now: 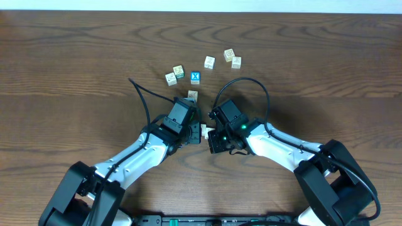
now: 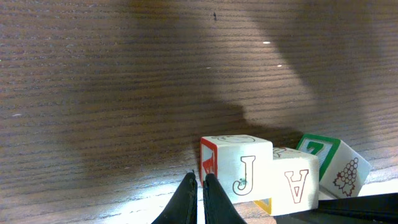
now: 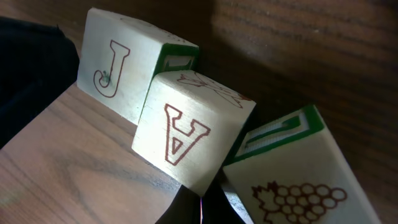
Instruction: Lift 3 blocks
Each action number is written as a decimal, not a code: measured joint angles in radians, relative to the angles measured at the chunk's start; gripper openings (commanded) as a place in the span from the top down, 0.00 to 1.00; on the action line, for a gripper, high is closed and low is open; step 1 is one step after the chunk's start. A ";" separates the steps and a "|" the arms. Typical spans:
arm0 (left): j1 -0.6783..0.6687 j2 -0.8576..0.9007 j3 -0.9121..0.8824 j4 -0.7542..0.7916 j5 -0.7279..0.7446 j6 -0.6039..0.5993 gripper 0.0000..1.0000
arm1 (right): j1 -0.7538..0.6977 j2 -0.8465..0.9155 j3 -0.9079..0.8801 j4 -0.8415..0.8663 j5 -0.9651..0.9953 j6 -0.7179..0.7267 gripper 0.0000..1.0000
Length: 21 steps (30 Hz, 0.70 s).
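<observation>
Left pincer (image 2: 199,179), pressed together on nothing, has the J block (image 2: 241,167) just to its right; right pincer (image 3: 200,210) likewise together.

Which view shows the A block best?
Right wrist: the A block fills mid-frame, its letter sharp, between the J block and the grape block. Left wrist shows it smaller, at the bottom edge. Overhead, it cannot be made out.
</observation>
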 measured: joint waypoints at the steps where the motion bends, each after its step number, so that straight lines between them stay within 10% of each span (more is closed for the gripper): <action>1: 0.000 0.000 0.000 -0.001 0.000 0.000 0.93 | 0.000 0.000 0.000 0.002 0.003 0.000 0.99; 21: 0.000 0.000 0.000 -0.001 0.000 0.000 0.93 | 0.000 0.000 0.000 0.041 0.024 0.000 0.99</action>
